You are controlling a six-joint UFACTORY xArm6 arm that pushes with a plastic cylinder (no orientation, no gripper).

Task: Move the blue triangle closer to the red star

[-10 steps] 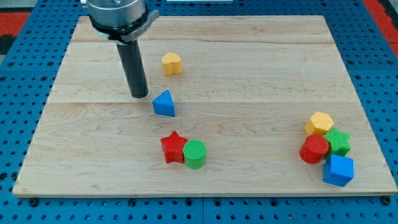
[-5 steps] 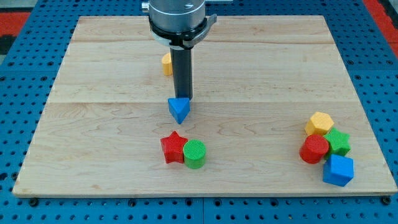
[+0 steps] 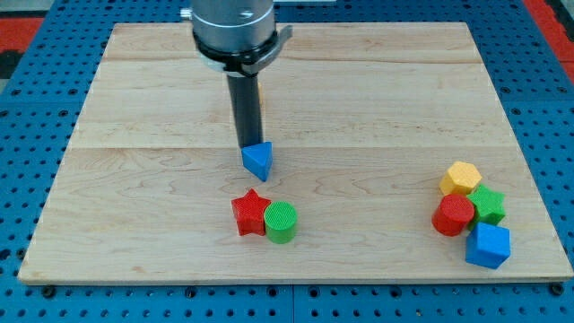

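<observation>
The arm has no pincer, only a dark rod, so there are no jaws whose opening could be told; its tip (image 3: 247, 146) rests on the wooden board (image 3: 134, 179) at the upper left edge of the blue triangle (image 3: 258, 160), touching it or nearly so. Going from the view's left to its right: the red star (image 3: 250, 213) lies below the tip, slightly toward the view's right, with bare board between it and the triangle; the green cylinder (image 3: 281, 221) touches the star's right side; a yellow block, mostly hidden behind the rod, peeks out just above the tip; well off to the tip's lower right sits a cluster of a yellow block (image 3: 461, 178), a red cylinder (image 3: 454, 215), a green block (image 3: 488, 204) and a blue block (image 3: 488, 244). The triangle looks small, rigid and light, likely to slide easily on the smooth wood and to spin if pushed off-centre; it cannot be gripped, so the contact should probably fall on the middle of its upper face, pressing toward the view's bottom.
</observation>
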